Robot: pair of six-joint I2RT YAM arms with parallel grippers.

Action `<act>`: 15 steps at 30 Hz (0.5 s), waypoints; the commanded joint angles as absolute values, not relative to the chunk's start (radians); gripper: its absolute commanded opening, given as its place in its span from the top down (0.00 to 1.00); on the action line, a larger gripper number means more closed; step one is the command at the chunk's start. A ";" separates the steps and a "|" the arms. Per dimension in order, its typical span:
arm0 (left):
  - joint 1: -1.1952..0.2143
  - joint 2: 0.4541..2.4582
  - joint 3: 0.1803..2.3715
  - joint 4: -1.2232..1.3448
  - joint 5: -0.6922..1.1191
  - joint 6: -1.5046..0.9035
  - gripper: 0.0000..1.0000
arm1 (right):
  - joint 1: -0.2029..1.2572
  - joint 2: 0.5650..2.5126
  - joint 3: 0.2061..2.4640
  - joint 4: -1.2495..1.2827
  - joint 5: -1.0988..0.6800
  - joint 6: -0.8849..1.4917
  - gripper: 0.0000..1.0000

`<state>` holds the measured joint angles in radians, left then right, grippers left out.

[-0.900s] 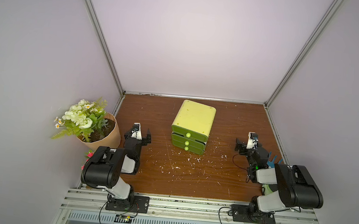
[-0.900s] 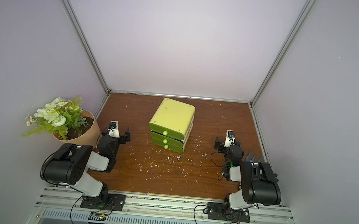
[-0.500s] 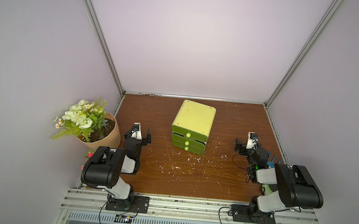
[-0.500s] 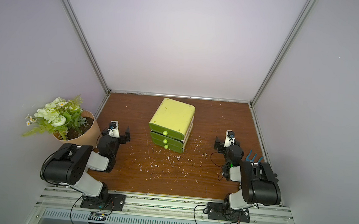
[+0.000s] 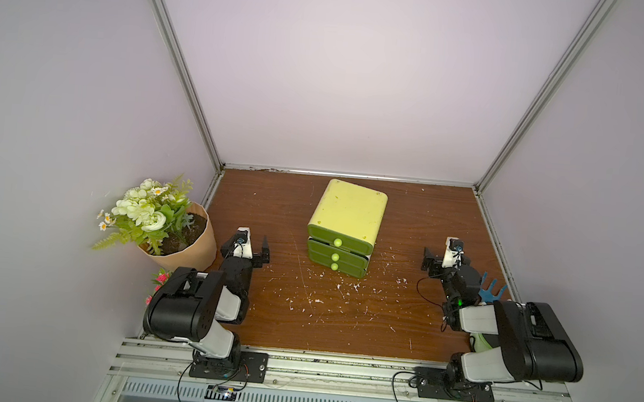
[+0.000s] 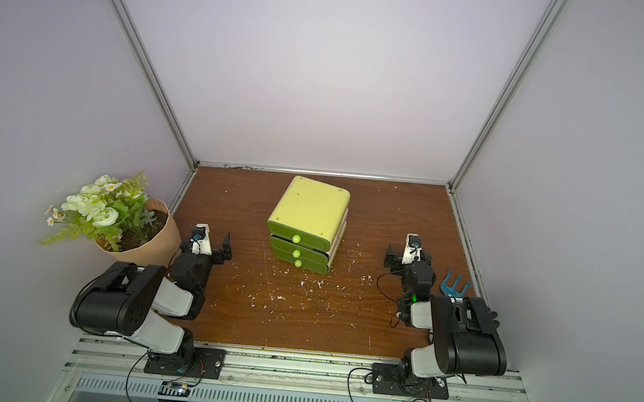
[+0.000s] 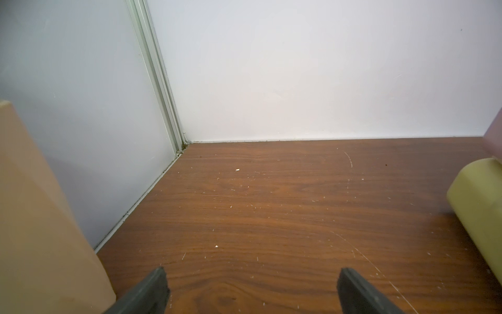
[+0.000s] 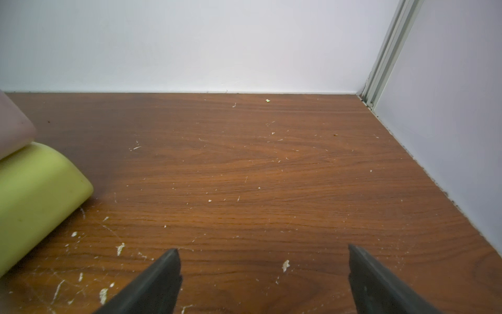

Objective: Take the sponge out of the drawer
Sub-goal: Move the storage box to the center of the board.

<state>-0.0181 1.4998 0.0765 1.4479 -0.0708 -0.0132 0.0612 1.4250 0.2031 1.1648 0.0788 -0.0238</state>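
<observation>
Drawer unit [image 5: 344, 227], three green knobs [image 5: 337, 242]

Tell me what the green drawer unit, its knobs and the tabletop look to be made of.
Drawer unit: likely moulded plastic, matt yellow-green; rounded corners, seamless top.
Knobs: probably plastic too, small smooth balls with a slight shine.
Tabletop: wood-grain laminate or veneer, cannot tell which; low sheen, scratched and flecked with white bits.
</observation>
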 commanded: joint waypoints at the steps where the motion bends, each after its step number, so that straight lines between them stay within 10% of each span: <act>1: -0.041 1.413 0.077 1.449 -0.067 0.018 0.00 | 0.083 1.320 0.218 1.123 0.116 -0.054 0.01; 15: -0.114 0.788 0.093 1.055 0.056 -0.149 0.00 | 0.101 0.762 0.261 0.689 -0.124 0.091 0.01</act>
